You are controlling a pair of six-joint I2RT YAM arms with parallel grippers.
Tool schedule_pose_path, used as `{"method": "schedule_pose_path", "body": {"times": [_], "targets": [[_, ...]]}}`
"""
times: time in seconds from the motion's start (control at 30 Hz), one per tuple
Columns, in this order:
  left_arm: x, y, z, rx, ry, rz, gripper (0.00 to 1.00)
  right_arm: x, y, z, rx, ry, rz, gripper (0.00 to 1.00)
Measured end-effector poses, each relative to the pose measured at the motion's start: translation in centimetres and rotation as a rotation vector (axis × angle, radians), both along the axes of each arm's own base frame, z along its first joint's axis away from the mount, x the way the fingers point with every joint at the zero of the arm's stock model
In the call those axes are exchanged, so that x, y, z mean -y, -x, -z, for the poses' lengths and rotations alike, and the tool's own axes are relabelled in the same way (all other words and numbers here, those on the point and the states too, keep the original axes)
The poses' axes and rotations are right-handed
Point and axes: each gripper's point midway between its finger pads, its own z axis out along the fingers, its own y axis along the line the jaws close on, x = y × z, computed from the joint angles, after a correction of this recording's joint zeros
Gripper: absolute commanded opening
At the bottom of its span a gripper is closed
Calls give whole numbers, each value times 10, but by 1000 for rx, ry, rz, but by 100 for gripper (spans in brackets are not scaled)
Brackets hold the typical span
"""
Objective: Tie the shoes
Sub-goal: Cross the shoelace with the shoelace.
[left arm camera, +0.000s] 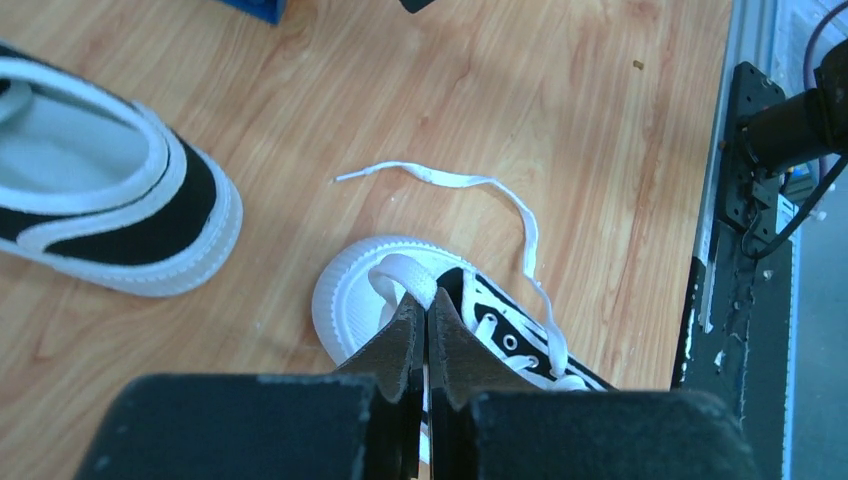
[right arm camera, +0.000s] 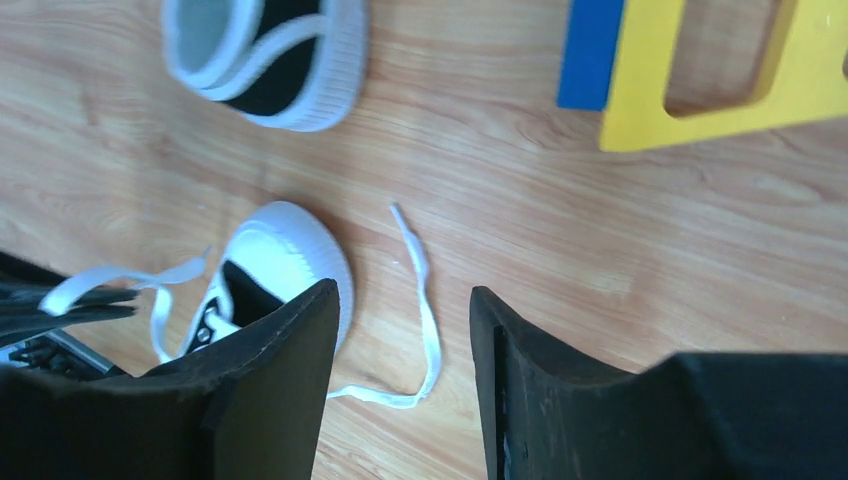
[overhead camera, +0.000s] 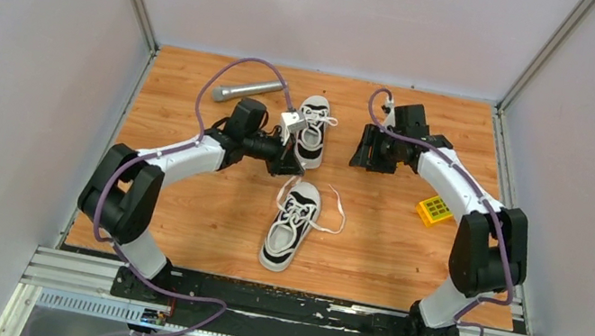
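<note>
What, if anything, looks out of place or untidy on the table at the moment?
The near shoe is untied: one lace end trails loose across the table while the left gripper pinches a lace loop over the toe cap. A silver microphone lying by the far shoe seems unrelated to shoe-tying.

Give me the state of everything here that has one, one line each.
Left gripper: shut on one white lace.
Right gripper: open, empty.
Near black-and-white canvas sneaker: on its sole, laces untied.
Other white lace: lying loose.
Far matching sneaker: on its sole, tied or not unclear.
Silver microphone: lying flat.
</note>
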Motion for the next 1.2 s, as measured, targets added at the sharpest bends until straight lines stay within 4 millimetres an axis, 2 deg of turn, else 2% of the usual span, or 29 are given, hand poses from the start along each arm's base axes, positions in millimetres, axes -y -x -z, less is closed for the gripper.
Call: {"method": "schedule_pose_path", "body": {"times": [0.17,0.3,0.4,0.57,0.77,1.0,1.2], "targets": [[-6,1,14,-113,-52,-70,0,11,7,49,-152,26,55,47],[-7,-3,12,-157,-80,-106,0,9,20,81,-247,55,46,41],[-7,-4,9,-174,-83,-118,0,5,27,95,-283,79,28,36],[-9,0,11,-209,-91,-126,0,-12,37,106,-272,127,-76,33],[-9,1,6,-213,-83,-136,0,-36,41,102,-177,204,-227,35],[-11,2,-7,-180,-66,-140,0,-32,42,108,-122,314,-281,34],[-11,3,-7,-182,-69,-139,0,-22,41,113,-112,372,-280,34]]}}
